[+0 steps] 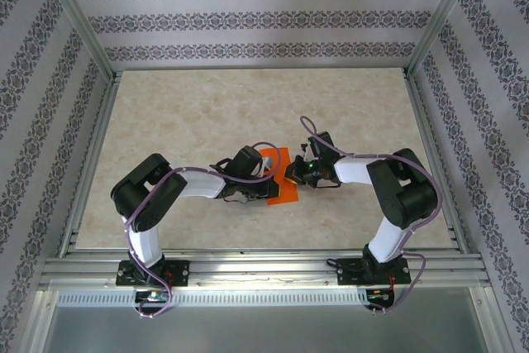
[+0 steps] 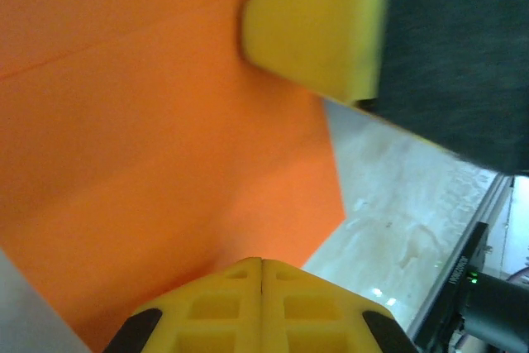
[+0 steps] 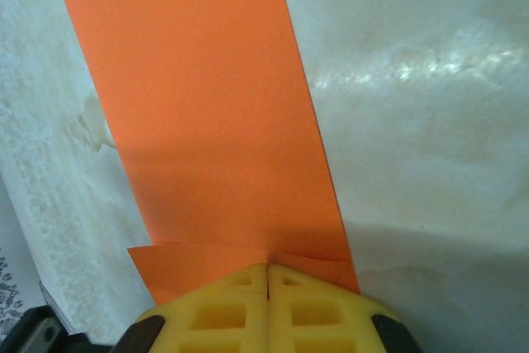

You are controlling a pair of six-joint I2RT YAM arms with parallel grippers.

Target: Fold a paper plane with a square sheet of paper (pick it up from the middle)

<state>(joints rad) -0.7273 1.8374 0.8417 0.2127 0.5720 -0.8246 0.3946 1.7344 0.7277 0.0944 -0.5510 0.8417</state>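
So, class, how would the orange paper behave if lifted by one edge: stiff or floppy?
Probably floppy and light: the orange paper is a thin sheet lying flat on the table. It likely keeps creases, as a fold line shows.

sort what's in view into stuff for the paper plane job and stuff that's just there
For the job: orange sheet of paper, left end effector, right end effector, both shut at the sheet.

Just there: table, metal frame rail, patterned walls.

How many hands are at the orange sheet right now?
2: left hand, shut, over the sheet at its left side; right hand, shut, tips at its right side. Both arms in view, so none hidden.
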